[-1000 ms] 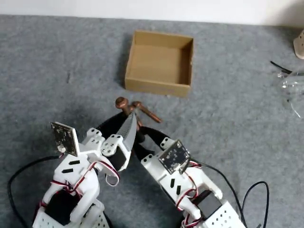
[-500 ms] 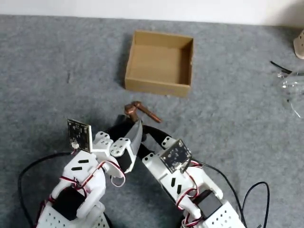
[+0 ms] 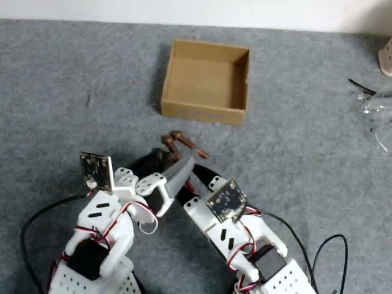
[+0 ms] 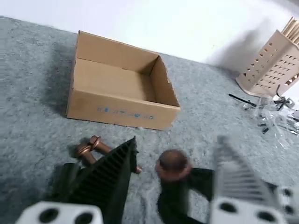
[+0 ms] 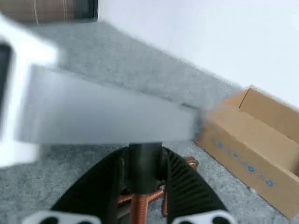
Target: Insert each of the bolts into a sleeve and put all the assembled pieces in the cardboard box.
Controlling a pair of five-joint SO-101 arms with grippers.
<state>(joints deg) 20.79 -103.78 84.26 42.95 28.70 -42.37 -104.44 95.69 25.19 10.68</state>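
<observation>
My right gripper [image 5: 142,156] is shut on a black sleeve [image 5: 142,168], and a copper bolt's threaded shaft [image 5: 138,207] sticks out of the sleeve toward the camera. The left wrist view shows that bolt's round head [image 4: 173,163] sitting on top of the sleeve [image 4: 173,196]. My left gripper [image 4: 176,144] is open, with one finger on each side of the bolt head. From above, the left gripper [image 3: 182,166] lies across the right arm's tip. Loose copper bolts [image 3: 184,143] [image 4: 88,148] lie on the carpet in front of the open cardboard box [image 3: 205,113] [image 4: 121,109].
Grey carpet covers the table. Clear plastic and black wires [image 3: 373,104] lie at the far right, next to a pale plastic holder with wooden sticks [image 4: 273,65]. Open carpet stretches left of the box and to the right of the arms.
My left arm has come down a little and opened its gripper over the right gripper's tip. The copper bolt head seen at its fingertip a second ago has left that spot. The right arm has kept still.
</observation>
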